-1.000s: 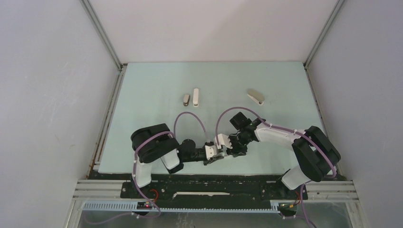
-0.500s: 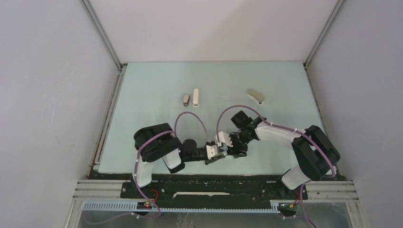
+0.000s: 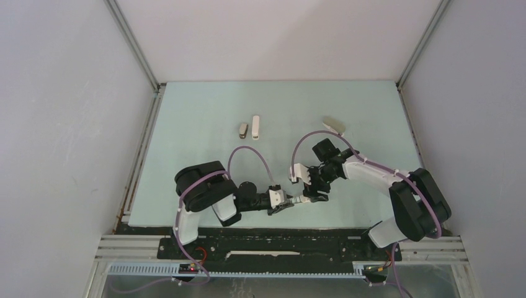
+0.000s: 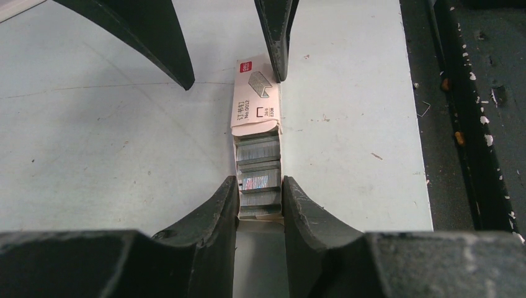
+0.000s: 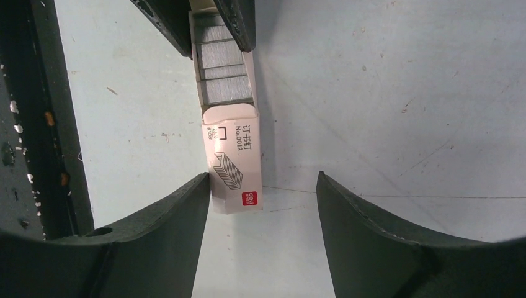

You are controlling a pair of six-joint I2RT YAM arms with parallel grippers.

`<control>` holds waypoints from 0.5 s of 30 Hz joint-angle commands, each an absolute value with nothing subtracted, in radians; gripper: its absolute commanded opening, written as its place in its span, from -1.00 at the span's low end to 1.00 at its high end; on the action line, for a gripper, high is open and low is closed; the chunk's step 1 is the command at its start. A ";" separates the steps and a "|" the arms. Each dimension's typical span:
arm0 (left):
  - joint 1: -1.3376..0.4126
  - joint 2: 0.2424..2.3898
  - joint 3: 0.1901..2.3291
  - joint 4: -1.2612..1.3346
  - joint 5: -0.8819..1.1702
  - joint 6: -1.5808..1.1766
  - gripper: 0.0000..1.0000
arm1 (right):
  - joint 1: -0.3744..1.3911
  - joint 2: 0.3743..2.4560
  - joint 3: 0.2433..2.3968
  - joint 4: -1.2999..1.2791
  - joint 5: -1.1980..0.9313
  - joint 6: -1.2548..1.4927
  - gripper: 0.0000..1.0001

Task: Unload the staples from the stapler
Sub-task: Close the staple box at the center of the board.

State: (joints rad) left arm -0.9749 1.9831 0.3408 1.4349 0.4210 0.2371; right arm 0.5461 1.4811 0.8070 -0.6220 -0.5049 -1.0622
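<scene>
From above I count three staplers on the pale green table [image 3: 198, 112]: the small grey-beige stapler with white underside [image 3: 335, 126] far right, one slim white stapler [image 3: 255, 127], one short grey stapler [image 3: 243, 129], all well apart from my pincers. Left wrist: my left pincer [image 4: 259, 181] clamps grey metal staples [image 4: 257, 149] protruding from one white printed cardboard box [image 4: 254, 93]. Right wrist: my right pincer [image 5: 263, 180] stands open around this box.

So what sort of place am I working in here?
Looks like an enclosed robot test cell, probably in a lab: blank white walls joined by aluminium posts, a pale green tabletop, and only a few small staplers and a staple box as props.
</scene>
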 commanded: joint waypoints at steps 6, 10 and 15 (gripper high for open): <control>-0.978 1.998 0.357 1.396 0.401 0.258 -0.52 | 0.560 1.504 0.799 -0.631 -0.485 -1.109 0.40; -0.978 1.997 0.357 1.397 0.408 0.261 -0.52 | 0.574 1.525 0.798 -0.626 -0.464 -1.112 0.30; -0.978 1.990 0.359 1.401 0.422 0.264 -0.53 | 0.574 1.542 0.798 -0.623 -0.450 -1.113 0.02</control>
